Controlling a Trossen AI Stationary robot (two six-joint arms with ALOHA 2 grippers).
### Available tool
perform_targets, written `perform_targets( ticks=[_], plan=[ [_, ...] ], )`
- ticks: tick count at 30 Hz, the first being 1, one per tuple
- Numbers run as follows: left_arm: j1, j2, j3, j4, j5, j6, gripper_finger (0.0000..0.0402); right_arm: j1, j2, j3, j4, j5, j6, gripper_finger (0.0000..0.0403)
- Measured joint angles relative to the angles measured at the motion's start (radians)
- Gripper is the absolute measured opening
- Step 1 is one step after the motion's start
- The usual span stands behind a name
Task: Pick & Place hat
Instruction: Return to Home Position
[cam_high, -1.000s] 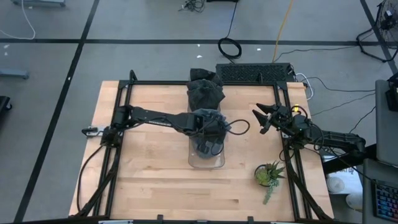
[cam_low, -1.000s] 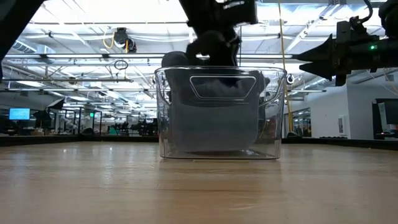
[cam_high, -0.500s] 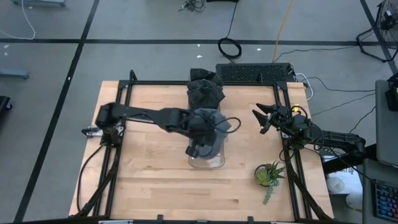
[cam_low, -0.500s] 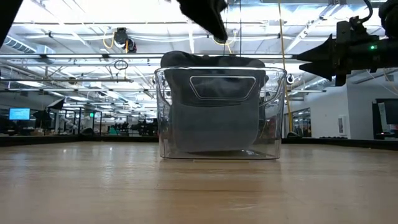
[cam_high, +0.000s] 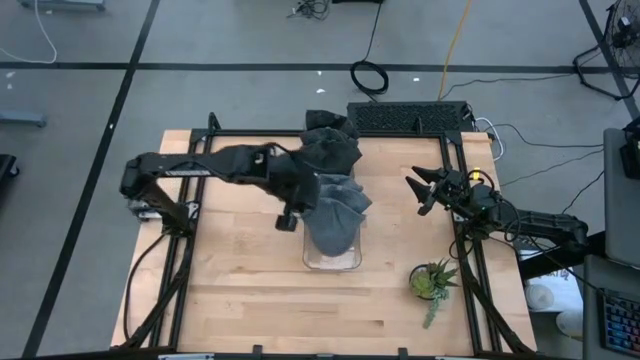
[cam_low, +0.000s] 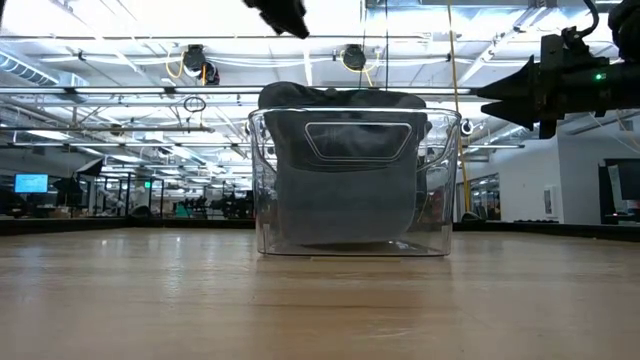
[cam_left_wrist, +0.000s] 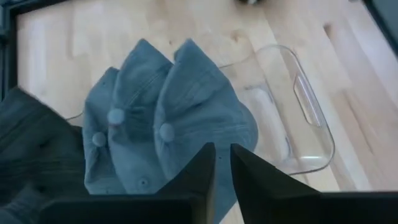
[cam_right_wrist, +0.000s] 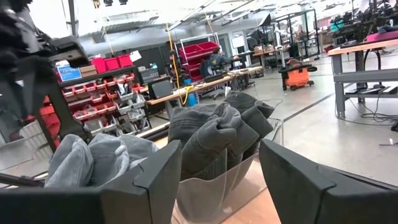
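Note:
Three blue-grey hats (cam_left_wrist: 186, 124) stand stacked in a clear bin (cam_high: 333, 258) at the table's middle. Their crowns rise above the bin's rim (cam_low: 340, 100). My left gripper (cam_high: 287, 220) hangs above and to the left of the bin, clear of the hats. In its wrist view (cam_left_wrist: 222, 165) a narrow gap shows between the fingers, with nothing in it. My right gripper (cam_high: 418, 192) waits open above the table's right part, pointing toward the bin.
A pile of dark grey hats (cam_high: 330, 148) sits in a second clear bin (cam_right_wrist: 217, 183) at the table's far edge, just behind the first. A potted plant (cam_high: 433, 282) stands near the right front. A keyboard (cam_high: 410, 117) lies beyond the right edge, near the front.
My left gripper has risen out of the clear bin and drawn back toward the table's left edge, rolling a little. The blue-grey hat it was down on stays in the bin, its crown now standing above the rim.

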Motion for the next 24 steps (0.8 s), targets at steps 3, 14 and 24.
perform_targets(
  ticks=[3, 14, 24],
  plan=[
    [0.029, -0.098, -0.141, 0.116, 0.040, -0.021, 0.0039, 0.000, 0.000, 0.000, -0.001, 0.000, 0.000, 0.0207],
    [0.180, -0.521, -0.686, 0.431, -0.037, -0.137, 0.0010, 0.000, 0.000, 0.000, -0.001, 0.000, 0.000, 0.0205],
    [0.271, -0.866, -1.070, 0.641, -0.085, -0.162, 0.0004, 0.000, 0.000, 0.000, -0.001, 0.000, 0.000, 0.0204]
  ],
)
